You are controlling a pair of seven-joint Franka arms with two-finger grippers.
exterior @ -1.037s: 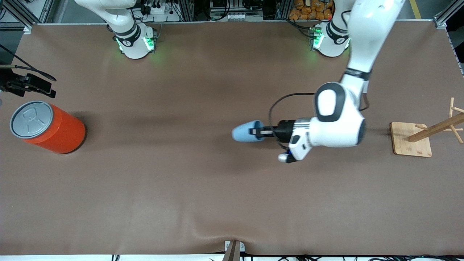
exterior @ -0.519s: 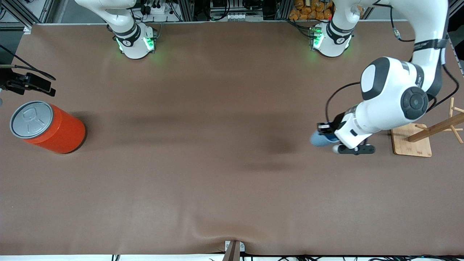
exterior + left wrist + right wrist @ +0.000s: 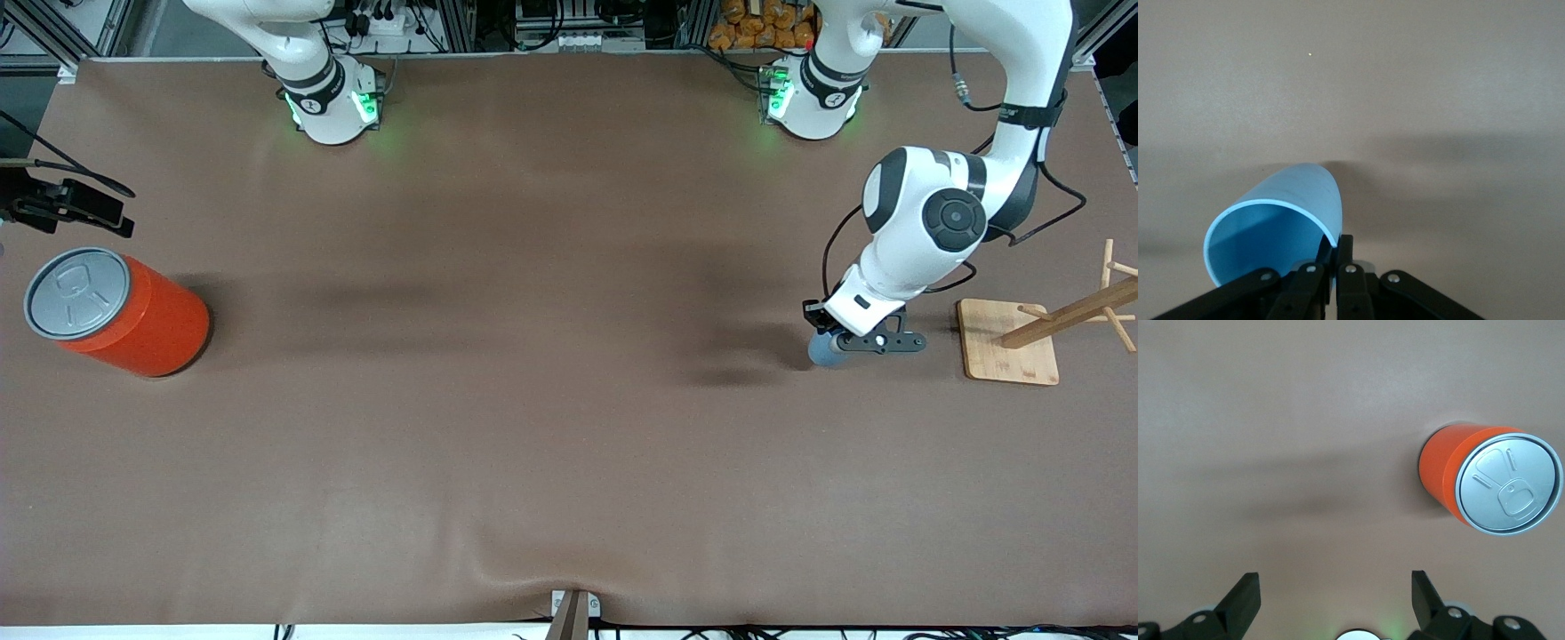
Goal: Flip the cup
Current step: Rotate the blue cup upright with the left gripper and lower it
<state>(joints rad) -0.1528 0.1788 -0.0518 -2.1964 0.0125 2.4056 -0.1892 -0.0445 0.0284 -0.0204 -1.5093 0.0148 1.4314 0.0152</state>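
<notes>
The light-blue cup (image 3: 821, 351) is pinched at its rim by my left gripper (image 3: 834, 340), low over the table beside the wooden rack's base. In the left wrist view the cup (image 3: 1295, 197) has its darker open mouth turned toward the camera and its closed end toward the table. One finger of the left gripper (image 3: 1336, 245) is inside the rim and one outside. I cannot tell whether the cup touches the table. My right gripper (image 3: 1336, 583) is open and empty, high over the table near the orange can, and shows at the left edge of the front view.
A big orange can (image 3: 116, 311) with a grey lid stands at the right arm's end; it also shows in the right wrist view (image 3: 1485, 480). A wooden rack on a square base (image 3: 1009, 342) stands at the left arm's end. My right gripper (image 3: 67, 206) juts in beside the can.
My left arm has carried the cup from the table's middle to beside the wooden rack, turned it from lying sideways to mouth upward, and lowered it. The right arm has not moved.
</notes>
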